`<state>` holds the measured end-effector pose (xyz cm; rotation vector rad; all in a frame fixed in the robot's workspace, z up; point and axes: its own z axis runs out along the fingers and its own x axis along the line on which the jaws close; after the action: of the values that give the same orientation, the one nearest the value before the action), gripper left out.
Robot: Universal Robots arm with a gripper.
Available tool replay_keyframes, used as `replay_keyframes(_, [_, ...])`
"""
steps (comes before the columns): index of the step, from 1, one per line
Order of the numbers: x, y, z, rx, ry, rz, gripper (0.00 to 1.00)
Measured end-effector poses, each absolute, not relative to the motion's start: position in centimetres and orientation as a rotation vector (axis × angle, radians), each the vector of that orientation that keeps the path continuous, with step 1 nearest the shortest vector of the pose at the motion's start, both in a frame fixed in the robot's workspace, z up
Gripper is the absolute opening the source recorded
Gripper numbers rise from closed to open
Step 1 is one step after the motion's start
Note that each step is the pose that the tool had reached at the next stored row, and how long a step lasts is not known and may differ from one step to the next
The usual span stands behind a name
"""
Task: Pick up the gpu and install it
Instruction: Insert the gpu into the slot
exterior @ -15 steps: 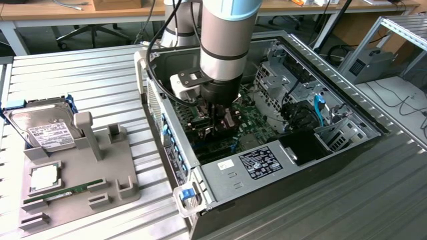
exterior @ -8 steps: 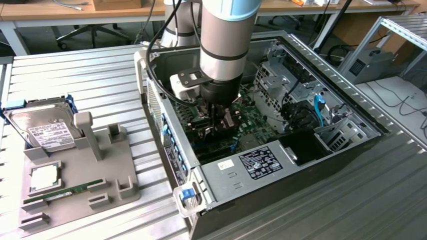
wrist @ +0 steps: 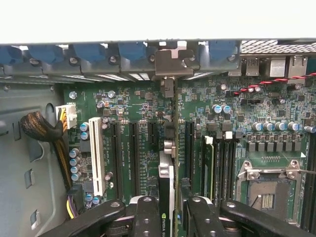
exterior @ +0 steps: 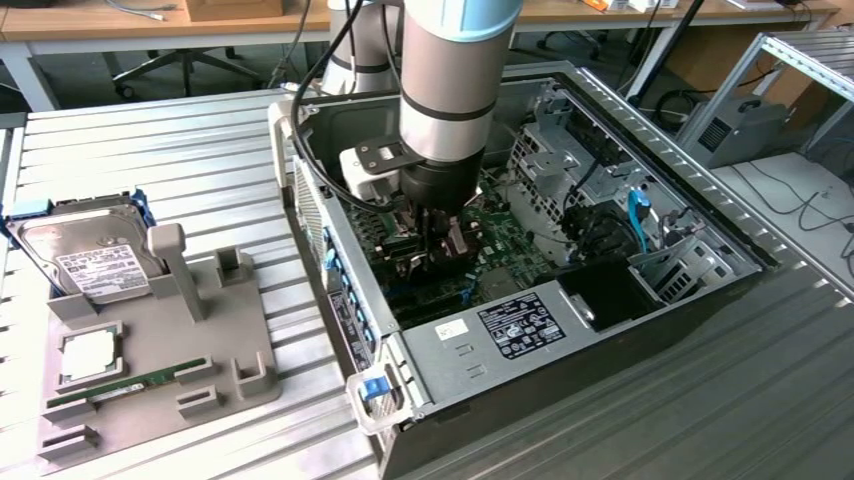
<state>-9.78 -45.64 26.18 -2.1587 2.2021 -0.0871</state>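
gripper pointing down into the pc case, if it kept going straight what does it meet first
Probably the motherboard: the gripper is shut on the gpu, held edge-on above the expansion slots, so the card's lower edge would likely touch there first. Depth is hard to judge.

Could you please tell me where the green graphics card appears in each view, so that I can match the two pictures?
Exterior view: the green graphics card stands on edge beneath the end effector, inside the open computer case.
Wrist view: seen edge-on between the black fingers.
Shared landmark: the green motherboard.
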Motion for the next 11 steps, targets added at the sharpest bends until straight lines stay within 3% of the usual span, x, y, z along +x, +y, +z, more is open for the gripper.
replay_keyframes(11, [-9.99, -45.64, 26.00, -2.158, 2.202, -0.088, 0.26])
